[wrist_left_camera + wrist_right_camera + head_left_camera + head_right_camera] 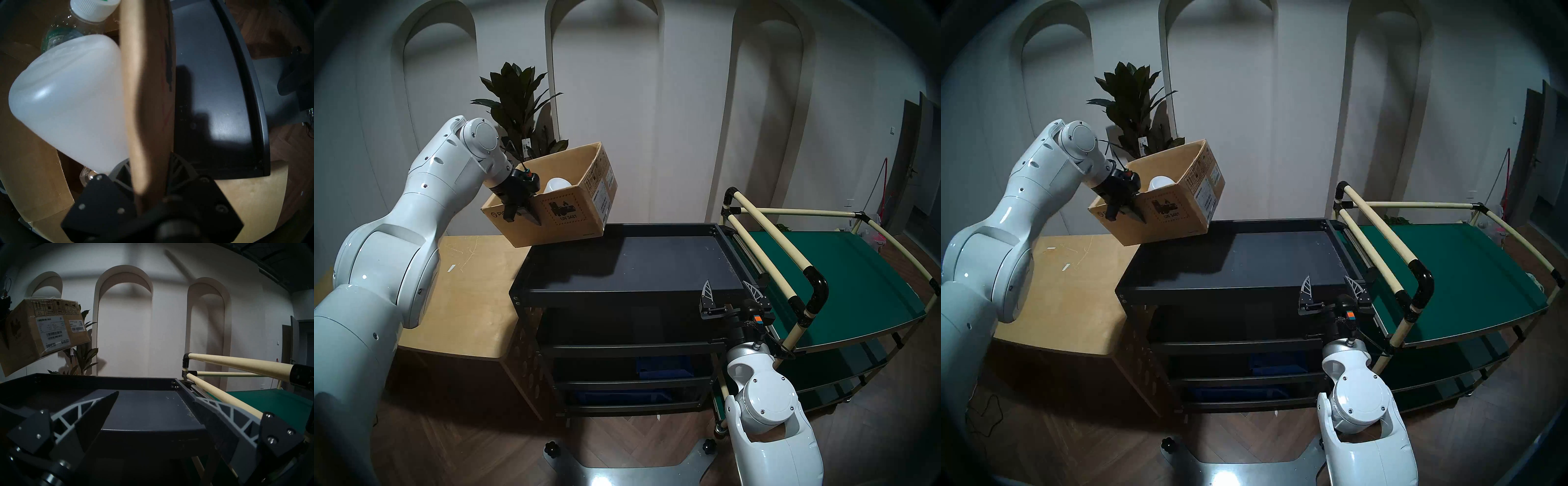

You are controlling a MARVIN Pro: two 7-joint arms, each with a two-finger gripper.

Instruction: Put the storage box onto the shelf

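Note:
The brown cardboard storage box (pixel 572 217) hangs tilted in the air over the back left corner of the dark shelf cart's top tray (pixel 670 258). My left gripper (pixel 531 217) is shut on the box's near wall, one finger inside and one outside; the left wrist view shows this wall (pixel 149 101) edge-on between the jaws. A white jug (pixel 68 101) and a clear bottle (pixel 68 35) lie inside the box. My right gripper (pixel 733 288) is open and empty at the tray's front right corner. The right wrist view shows the box (pixel 42 331) up at left and the tray (pixel 144 405) ahead.
A light wooden table (pixel 466 288) stands left of the cart. A green rack with cream pipes (pixel 823 271) stands at its right. A potted plant (pixel 517 101) is behind the box. Blue bins (pixel 663 368) sit on the cart's lower tiers.

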